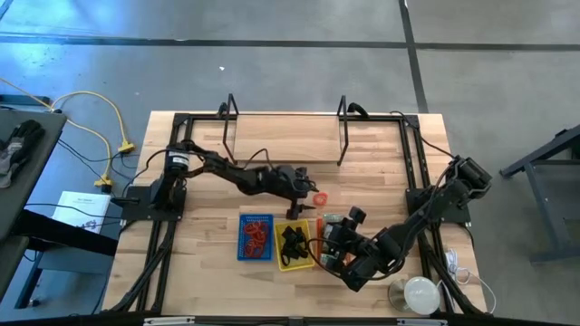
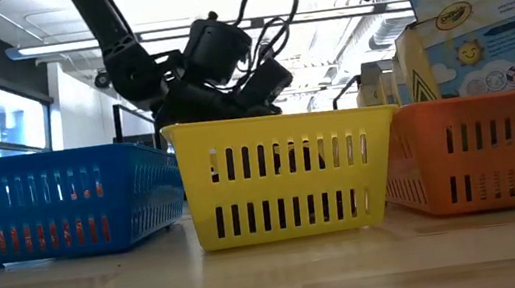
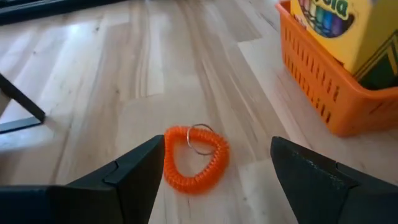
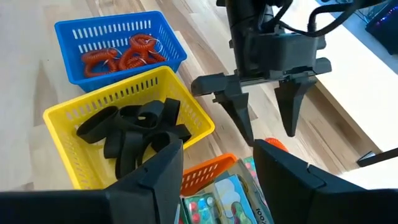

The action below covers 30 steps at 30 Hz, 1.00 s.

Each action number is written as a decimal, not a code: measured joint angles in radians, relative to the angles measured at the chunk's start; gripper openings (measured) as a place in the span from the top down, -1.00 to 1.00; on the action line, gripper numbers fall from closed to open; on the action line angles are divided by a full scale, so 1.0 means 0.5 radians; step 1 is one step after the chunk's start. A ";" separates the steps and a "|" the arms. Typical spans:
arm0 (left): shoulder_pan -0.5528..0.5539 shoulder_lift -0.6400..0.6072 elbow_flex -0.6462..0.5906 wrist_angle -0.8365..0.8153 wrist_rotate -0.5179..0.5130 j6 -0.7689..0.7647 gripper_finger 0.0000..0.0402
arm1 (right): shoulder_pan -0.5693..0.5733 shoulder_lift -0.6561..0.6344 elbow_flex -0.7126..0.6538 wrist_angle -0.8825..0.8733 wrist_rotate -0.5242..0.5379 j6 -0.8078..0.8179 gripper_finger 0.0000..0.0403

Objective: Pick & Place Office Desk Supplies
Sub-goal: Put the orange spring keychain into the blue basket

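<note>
**me:** Wooden table (image 1: 272, 154) under the rig, grey floor all around it. Three little trays sit in a row near the front edge: blue tray (image 1: 256, 237), yellow tray (image 1: 295, 246), orange tray (image 4: 202, 172). From the low view they read blue, yellow, orange across the frame.

**other guy:** where's the stuff you're sorting?

**me:** Red coil loops (image 4: 124, 54) are piled in the blue tray, black bands (image 4: 134, 130) in the yellow one. Orange tray has a crayon box (image 3: 348, 28) and some printed packs in it. One loose orange coil wristband (image 3: 194, 158) with a metal ring on it is still lying on the bare table, just behind the orange tray.

**other guy:** and the arms?

**me:** My left hand (image 4: 264, 124) is hanging low beside that coil, fingers spread wide, nothing in them. In its own wrist cam the coil sits between the two fingers (image 3: 134, 171), closer to one of them; can't tell if it's touching. My right hand (image 4: 214, 165) is parked over the orange tray, also spread open and holding nothing, looking back across the yellow and blue trays at the left one. Round white object (image 1: 421, 292) sits on the table near the front right corner, well apart from the trays.
</note>
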 joint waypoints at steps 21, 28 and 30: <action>0.095 0.001 0.077 -0.169 0.162 0.005 -0.42 | -0.001 0.000 0.000 0.007 0.008 -0.015 0.09; 0.091 0.108 0.260 -0.456 0.169 0.082 -0.42 | -0.001 0.000 0.000 0.018 0.005 -0.014 0.09; 0.091 0.127 0.299 -0.472 0.172 0.069 -0.42 | -0.001 0.000 0.002 0.025 -0.007 -0.014 0.09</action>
